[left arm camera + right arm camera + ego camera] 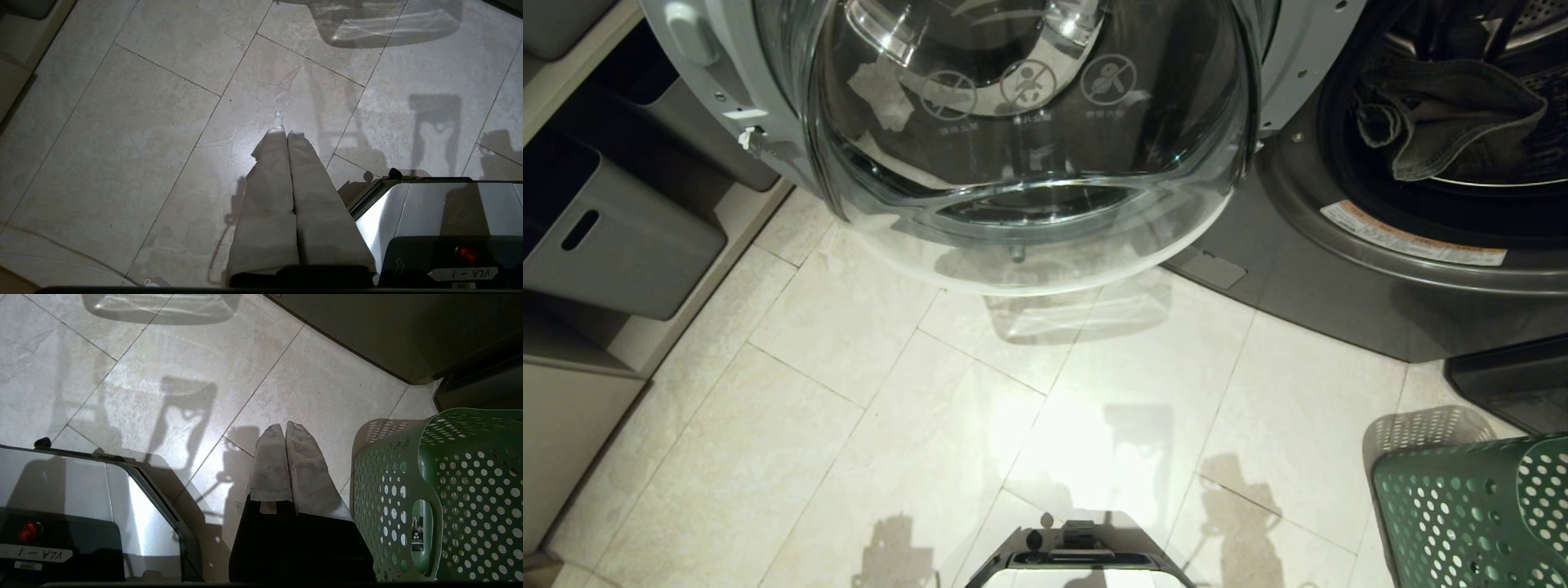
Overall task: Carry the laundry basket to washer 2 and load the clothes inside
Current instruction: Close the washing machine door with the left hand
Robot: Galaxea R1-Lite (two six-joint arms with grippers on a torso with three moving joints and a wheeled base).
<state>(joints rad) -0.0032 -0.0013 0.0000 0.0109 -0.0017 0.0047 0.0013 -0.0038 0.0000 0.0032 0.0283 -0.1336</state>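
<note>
Head view shows the washer (1339, 269) on my right with its glass door (1029, 147) swung wide open; dark clothes (1445, 114) lie bunched in the drum. The green perforated laundry basket (1478, 514) stands on the tiled floor (866, 392) at my lower right, near the washer's front; I cannot tell what is in it. Grey bins (613, 237) sit on shelving to my left. My left gripper (286, 136) hangs above bare tile, fingers pressed together, holding nothing. My right gripper (284, 428) is likewise closed and empty, just beside the basket's wall and handle slot.
</note>
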